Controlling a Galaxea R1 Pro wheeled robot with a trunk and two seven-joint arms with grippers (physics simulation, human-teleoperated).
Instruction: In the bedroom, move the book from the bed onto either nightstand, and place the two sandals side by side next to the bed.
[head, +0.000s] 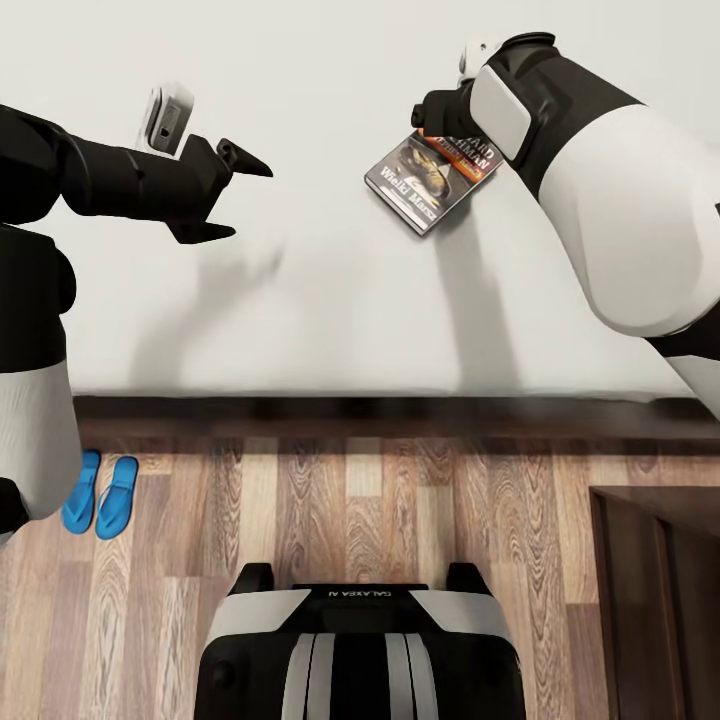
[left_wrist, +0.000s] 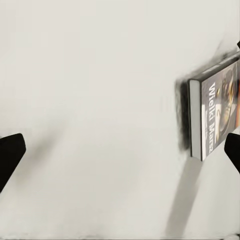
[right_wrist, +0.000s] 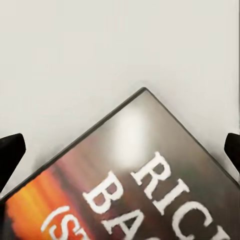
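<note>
The book (head: 432, 178), with a dark cover, white letters and an orange band, lies on the pale mattress of the bed (head: 330, 310). My right gripper (head: 438, 115) hovers over its far corner, open, with its fingertips (right_wrist: 11, 154) wide apart on either side of the book (right_wrist: 150, 185). My left gripper (head: 235, 197) is open over bare mattress to the left, and the book (left_wrist: 214, 117) lies ahead of it. Two blue sandals (head: 82, 490) (head: 117, 497) lie side by side on the wood floor beside the bed frame (head: 400, 412).
A dark brown wooden piece of furniture (head: 655, 600) stands at the lower right by the bed; no lamp shows on the part I see. My base (head: 360, 655) sits on the plank floor close to the bed frame.
</note>
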